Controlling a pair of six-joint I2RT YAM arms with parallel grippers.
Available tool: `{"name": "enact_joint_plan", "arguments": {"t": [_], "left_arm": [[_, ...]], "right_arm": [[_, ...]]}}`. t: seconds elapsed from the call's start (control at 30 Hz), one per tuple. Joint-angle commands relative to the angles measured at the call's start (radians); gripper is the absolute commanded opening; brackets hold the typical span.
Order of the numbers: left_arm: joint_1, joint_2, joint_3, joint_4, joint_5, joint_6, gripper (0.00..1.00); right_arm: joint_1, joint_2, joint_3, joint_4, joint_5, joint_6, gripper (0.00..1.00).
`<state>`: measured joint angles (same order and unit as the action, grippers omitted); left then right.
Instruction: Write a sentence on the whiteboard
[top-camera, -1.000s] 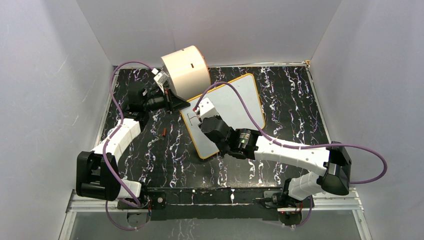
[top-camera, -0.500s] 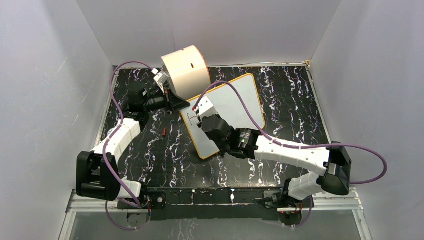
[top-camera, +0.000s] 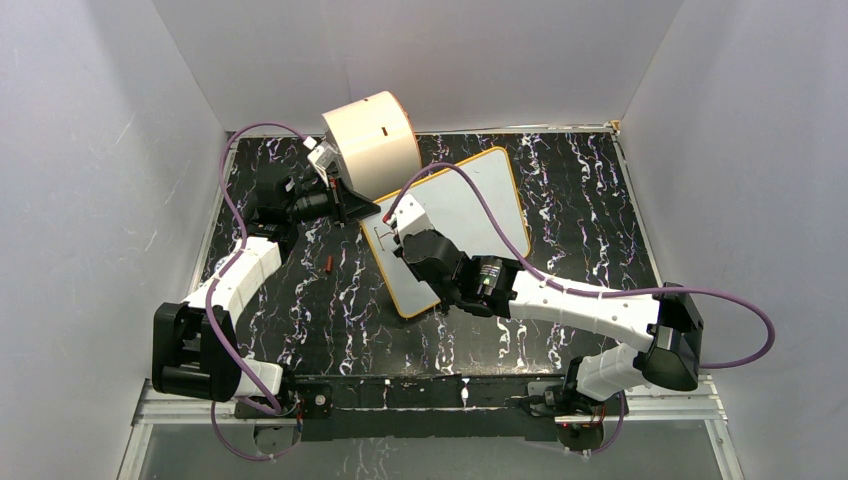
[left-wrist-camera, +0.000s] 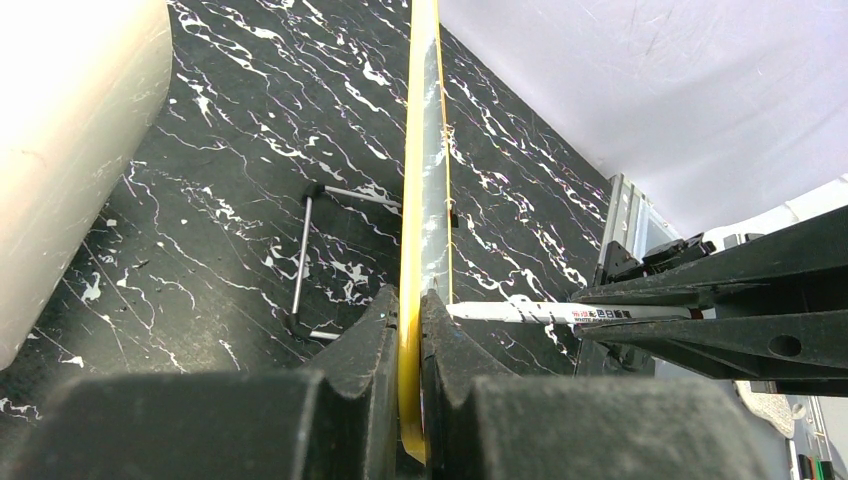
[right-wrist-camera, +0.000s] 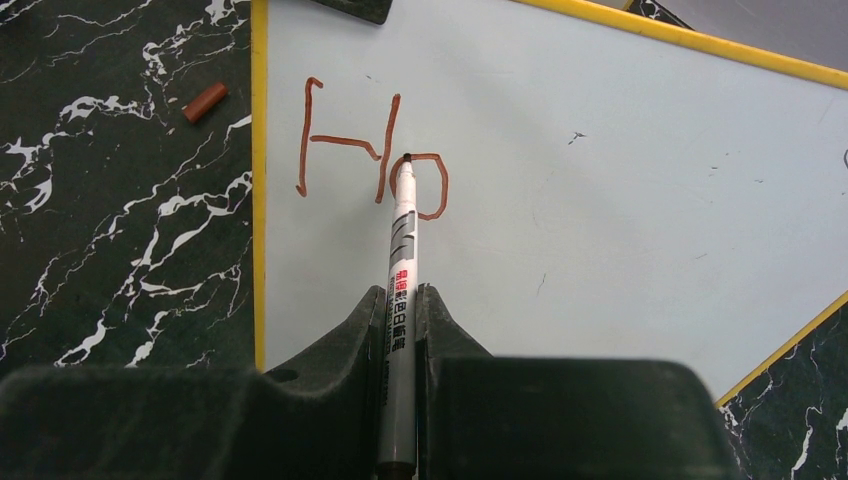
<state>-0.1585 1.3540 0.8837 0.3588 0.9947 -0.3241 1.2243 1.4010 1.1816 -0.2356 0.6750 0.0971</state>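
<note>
- The glossy white, orange-rimmed whiteboard (right-wrist-camera: 600, 200) is pinched by the left hand (left-wrist-camera: 412, 312), for steadiness.
- A white marker (right-wrist-camera: 403, 250) is clenched in the right hand (right-wrist-camera: 400, 305), tip at red-brown lettering (right-wrist-camera: 340, 145).

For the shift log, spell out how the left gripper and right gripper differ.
The left gripper is shut on the yellow rim of the whiteboard; the right gripper is shut on a marker. The left sits at the board's edge; the right is over its face, marker tip at the red-brown lettering. Both are closed.
</note>
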Motion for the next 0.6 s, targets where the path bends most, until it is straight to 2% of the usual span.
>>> {"name": "enact_joint_plan", "arguments": {"t": [0.0,0.27,0.57], "left_arm": [[-0.030,0.009,0.011,-0.061,0.017,0.056,0.00],[-0.029,0.008,0.014,-0.071,0.013,0.061,0.00],[-0.030,0.008,0.014,-0.073,0.012,0.065,0.00]], "right_arm": [[-0.005,-0.009,0.029,0.011,-0.023,0.013,0.00],[-0.005,-0.070,0.004,-0.008,0.042,0.008,0.00],[-0.020,-0.059,0.003,-0.047,0.076,0.032,0.00]]}}
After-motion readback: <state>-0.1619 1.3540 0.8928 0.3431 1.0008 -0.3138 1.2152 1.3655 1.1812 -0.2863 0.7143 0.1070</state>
